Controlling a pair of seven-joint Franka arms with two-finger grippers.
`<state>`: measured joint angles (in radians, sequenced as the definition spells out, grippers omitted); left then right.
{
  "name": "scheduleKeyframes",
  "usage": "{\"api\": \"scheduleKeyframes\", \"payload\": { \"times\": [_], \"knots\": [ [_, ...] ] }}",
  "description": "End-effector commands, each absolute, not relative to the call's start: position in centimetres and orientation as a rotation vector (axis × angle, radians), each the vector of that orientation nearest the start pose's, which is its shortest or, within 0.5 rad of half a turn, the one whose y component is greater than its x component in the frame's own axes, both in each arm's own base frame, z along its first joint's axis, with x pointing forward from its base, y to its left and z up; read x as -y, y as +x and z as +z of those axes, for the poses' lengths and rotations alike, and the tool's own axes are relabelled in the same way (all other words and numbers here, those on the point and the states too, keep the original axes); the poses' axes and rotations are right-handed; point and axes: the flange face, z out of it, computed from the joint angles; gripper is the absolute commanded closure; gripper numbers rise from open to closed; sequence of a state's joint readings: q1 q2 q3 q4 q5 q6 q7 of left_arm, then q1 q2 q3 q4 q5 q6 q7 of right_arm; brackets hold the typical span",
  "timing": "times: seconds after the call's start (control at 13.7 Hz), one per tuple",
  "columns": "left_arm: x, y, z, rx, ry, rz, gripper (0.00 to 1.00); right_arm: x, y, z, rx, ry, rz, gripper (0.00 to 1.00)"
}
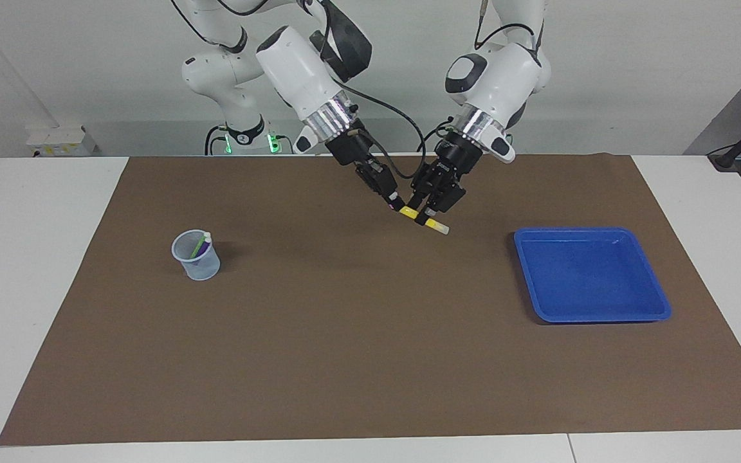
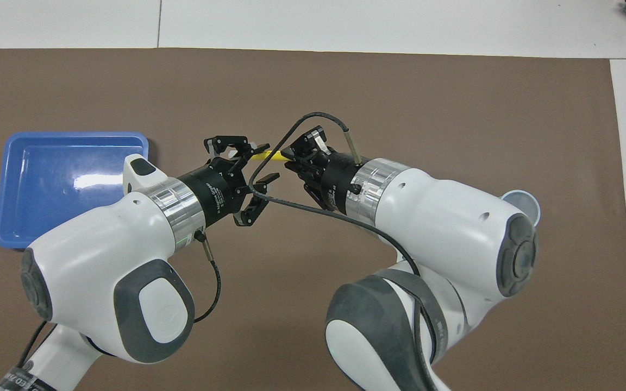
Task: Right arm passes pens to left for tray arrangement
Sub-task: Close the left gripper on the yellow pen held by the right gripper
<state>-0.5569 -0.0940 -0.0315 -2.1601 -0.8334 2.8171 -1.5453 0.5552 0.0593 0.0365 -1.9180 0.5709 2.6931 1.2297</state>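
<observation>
Handover looked under way above the mat, between cup (image 1: 196, 256) and tray (image 1: 592, 274). Right gripper (image 1: 397, 205) pinched one end of the yellow pen (image 1: 430, 223), leaving its middle free for the left gripper (image 1: 425, 215), fingers around it; whether gripping, I couldn't tell. The pen lay near level, whitish end toward the tray.

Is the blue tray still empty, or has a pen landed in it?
Empty. The blue tray shows only bare floor in both views; the yellow pen is up in the air between both grippers.
</observation>
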Motion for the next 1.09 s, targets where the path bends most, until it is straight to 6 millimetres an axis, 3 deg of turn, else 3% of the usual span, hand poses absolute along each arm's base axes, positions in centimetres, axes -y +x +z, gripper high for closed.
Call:
{"api": "scheduleKeyframes", "payload": {
  "times": [0.0, 0.22, 0.73, 0.8, 0.87, 0.95, 1.02],
  "knots": [
    [28.64, 48.19, 51.45, -1.676, 1.528, -0.197, 0.77, -32.33, 52.12, 54.28, -1.142, -2.034, -0.122, 1.00],
    [28.55, 48.15, 51.52, -1.693, 1.511, -0.210, 1.00, -32.36, 51.98, 54.19, -1.139, -2.052, -0.104, 1.00],
    [28.52, 48.00, 51.56, -1.684, 1.534, -0.220, 1.00, -32.29, 52.04, 54.25, -1.147, -2.046, -0.100, 1.00],
    [28.53, 48.02, 51.63, -1.682, 1.533, -0.220, 1.00, -32.29, 52.04, 54.25, -1.152, -2.043, -0.098, 0.89],
    [28.62, 47.94, 51.53, -1.676, 1.545, -0.218, 1.00, -32.38, 52.00, 54.33, -1.152, -2.041, -0.096, 0.32],
    [28.66, 47.94, 51.58, -1.670, 1.551, -0.218, 1.00, -32.31, 52.06, 54.41, -1.152, -2.040, -0.099, 0.00],
    [28.51, 47.99, 51.65, -1.667, 1.554, -0.214, 1.00, -32.33, 52.09, 54.57, -1.151, -2.037, -0.100, 0.00]
  ]
}}
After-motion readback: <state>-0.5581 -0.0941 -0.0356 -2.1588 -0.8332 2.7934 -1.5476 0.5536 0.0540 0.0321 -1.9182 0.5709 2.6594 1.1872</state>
